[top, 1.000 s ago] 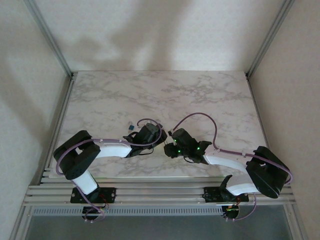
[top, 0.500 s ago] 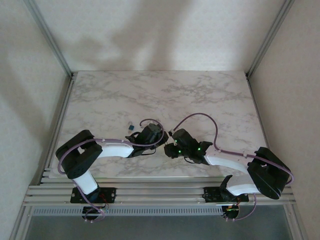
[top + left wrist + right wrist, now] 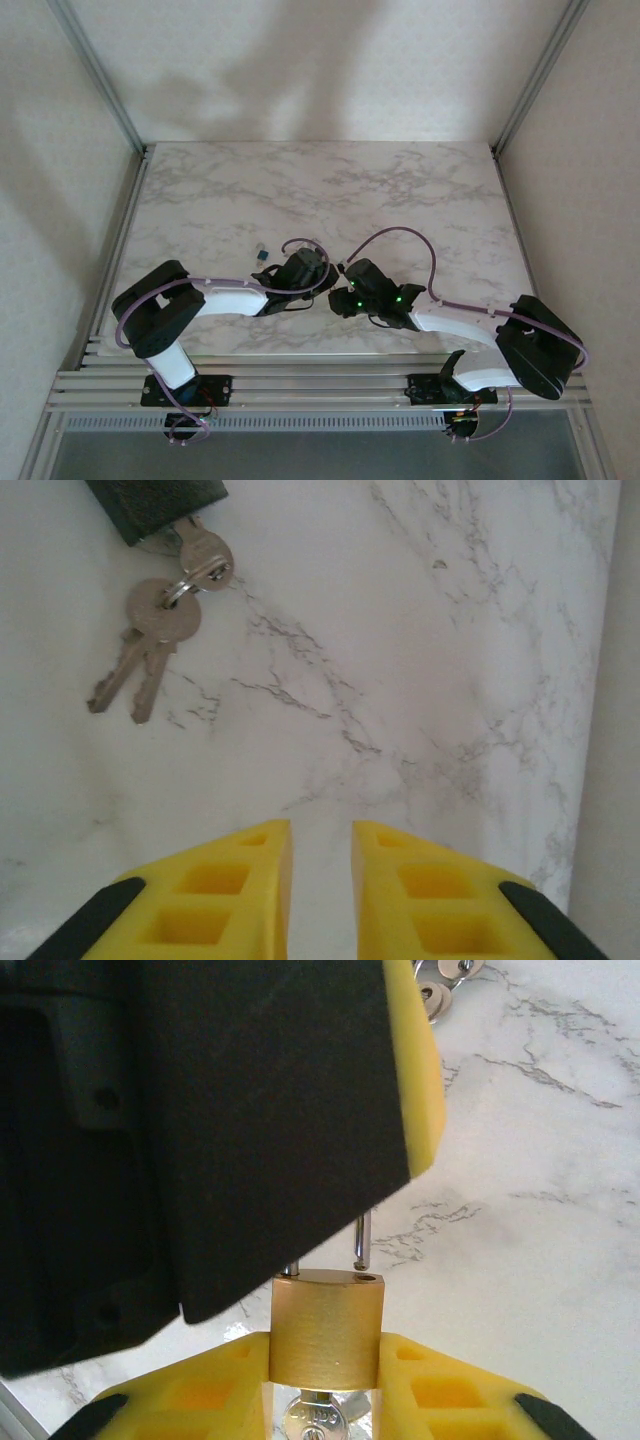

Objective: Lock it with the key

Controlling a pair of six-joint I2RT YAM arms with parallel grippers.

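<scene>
My right gripper (image 3: 325, 1348) is shut on the body of a brass padlock (image 3: 325, 1325), holding it upright. A silver key (image 3: 322, 1418) sticks out of the padlock's underside, between the yellow fingers. The shackle (image 3: 362, 1240) is raised, its free end just above its hole. My left gripper's black body (image 3: 200, 1110) and one yellow finger (image 3: 420, 1070) hang directly over the shackle and hide its top. In the left wrist view, my left gripper (image 3: 320, 825) has a narrow gap with only marble under it. In the top view both grippers (image 3: 318, 274) (image 3: 340, 292) meet at the table's near middle.
A second, dark padlock (image 3: 155, 505) lies on the marble table (image 3: 330, 190) with a ring of silver keys (image 3: 150, 650), just left of my left gripper; it is a small dark spot (image 3: 262, 253) in the top view. Metal frame rails (image 3: 300, 385) run along the near edge.
The left arm has edged slightly right toward the right gripper, and its jaws have narrowed. The right arm and the padlock it holds have not moved.
</scene>
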